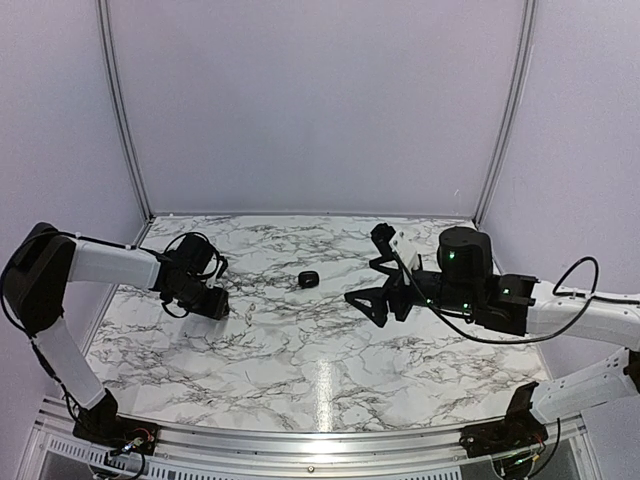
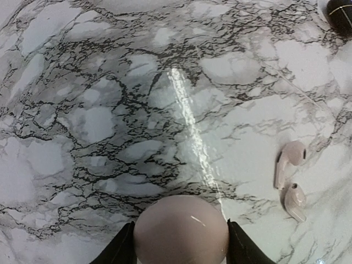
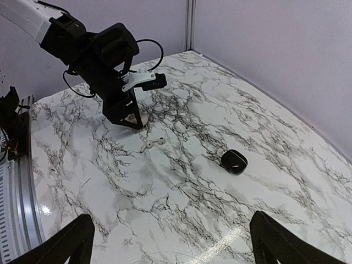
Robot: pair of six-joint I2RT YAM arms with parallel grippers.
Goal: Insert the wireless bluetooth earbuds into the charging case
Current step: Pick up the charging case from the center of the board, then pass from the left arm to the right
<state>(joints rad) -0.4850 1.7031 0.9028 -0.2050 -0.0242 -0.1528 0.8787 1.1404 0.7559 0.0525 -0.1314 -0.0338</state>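
a: where's the charging case (image 2: 181,223) sitting?

b: low on the desk (image 1: 300,370), on the left side, with the left fingers (image 2: 122,248) pressed against its two flanks. they look closed on it, probably to keep it from sliding while something goes in.

a: is it open?

b: from the left wrist view only a smooth pinkish dome shows, no wells. i'd guess the lid is down, which would have to change first.

a: and the earbuds (image 2: 289,164)?

b: two pale pink stemmed ones, lying loose on the desk just beside each other, near the case on its right and not touching it. that puts them within easy reach of either arm.

a: the right arm?

b: the right fingers (image 3: 77,241) are spread wide and hold nothing, hanging above the desk well apart from the earbuds. being free, that arm seems the one meant to pick them up.

a: anything else around?

b: a black rounded case (image 3: 234,161) further out, apart from everything.
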